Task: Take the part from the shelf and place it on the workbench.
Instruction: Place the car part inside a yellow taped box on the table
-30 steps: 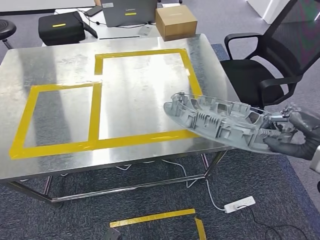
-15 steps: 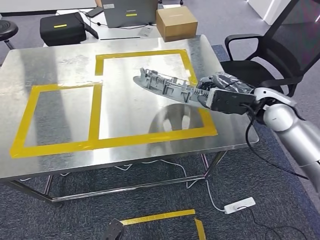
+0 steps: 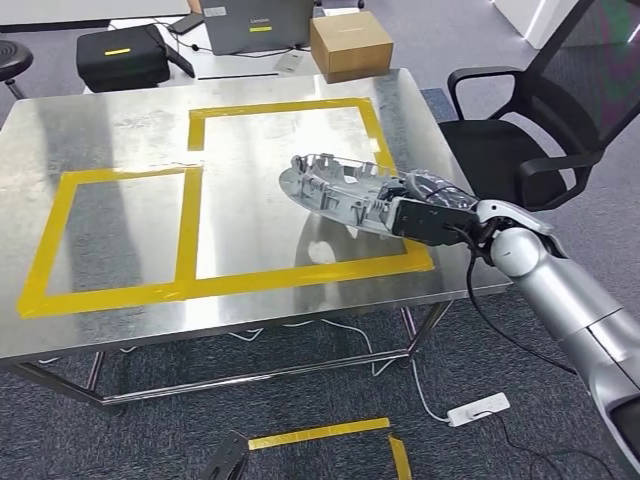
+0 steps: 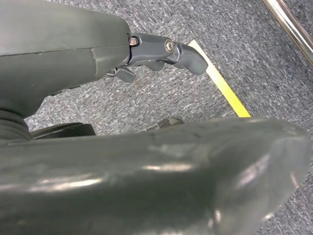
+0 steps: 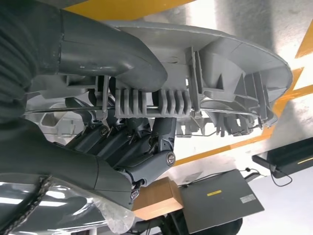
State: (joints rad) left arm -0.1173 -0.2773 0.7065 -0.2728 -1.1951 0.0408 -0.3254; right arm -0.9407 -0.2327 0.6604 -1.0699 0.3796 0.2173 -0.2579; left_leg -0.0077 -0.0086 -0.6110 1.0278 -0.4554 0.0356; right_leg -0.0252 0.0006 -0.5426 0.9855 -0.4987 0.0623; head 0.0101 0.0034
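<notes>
**Operator:** My right hand [image 3: 420,212] has the part [image 3: 332,186] clamped at one end, thumb on one face and fingers [image 5: 147,142] curled into the ribbed side, as the right wrist view shows. The grey moulded part sticks out leftward from the hand, raised over the workbench [image 3: 113,130] inside the larger yellow tape rectangle [image 3: 198,128], near its right edge.

**Second:** Is it touching the metal?

**Operator:** I can't tell for certain; a blurred reflection sits on the steel just below it. It is tilted a little, ribs facing up.

**Second:** And your left hand?

**Operator:** The left hand [image 4: 155,51] hangs over grey carpet, fingers loosely extended, nothing in it. A yellow tape strip [image 4: 221,85] lies on the floor beyond it.
</notes>
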